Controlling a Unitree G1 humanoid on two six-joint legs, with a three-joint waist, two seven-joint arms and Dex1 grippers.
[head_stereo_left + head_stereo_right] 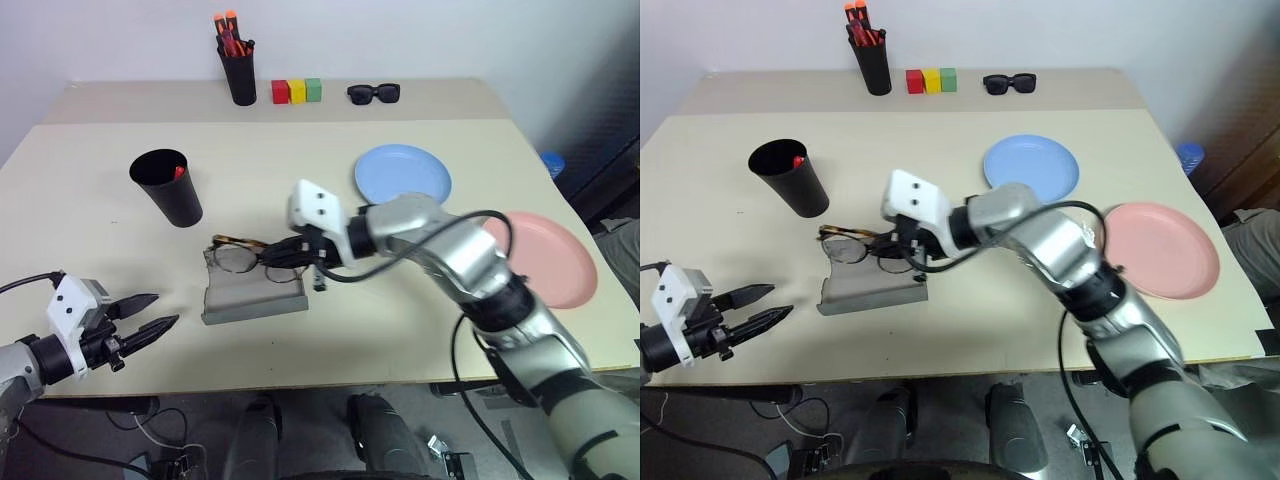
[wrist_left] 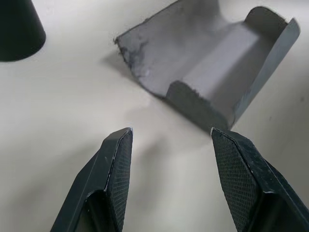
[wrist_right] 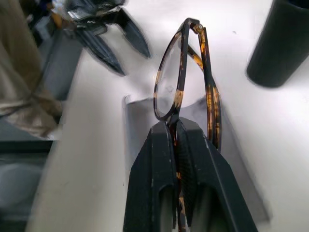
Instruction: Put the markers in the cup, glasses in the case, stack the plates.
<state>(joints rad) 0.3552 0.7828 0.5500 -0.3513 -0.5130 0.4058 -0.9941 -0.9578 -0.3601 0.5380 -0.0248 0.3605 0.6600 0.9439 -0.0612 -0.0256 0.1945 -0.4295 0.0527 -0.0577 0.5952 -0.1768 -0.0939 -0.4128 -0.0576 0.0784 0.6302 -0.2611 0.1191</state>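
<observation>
The right gripper (image 3: 176, 126) is clamped on the frame of the glasses (image 1: 236, 255), holding them just above the open gray case (image 1: 255, 292) near the middle of the surface (image 1: 90, 220), apparently to lower them in. The left gripper (image 1: 152, 312) hangs empty, fingers apart, near-left of the case, leaving room. A red marker tip (image 1: 179, 172) shows inside the cup (image 1: 168, 187), far-left of the case.

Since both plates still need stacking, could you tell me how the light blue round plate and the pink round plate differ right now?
The light blue round plate lies farther back on the table, nearer its middle; the pink round plate lies near the right edge. The right arm crosses in front of the blue plate's near edge and only borders the pink. Both lie flat, apart, similar in size.
</observation>
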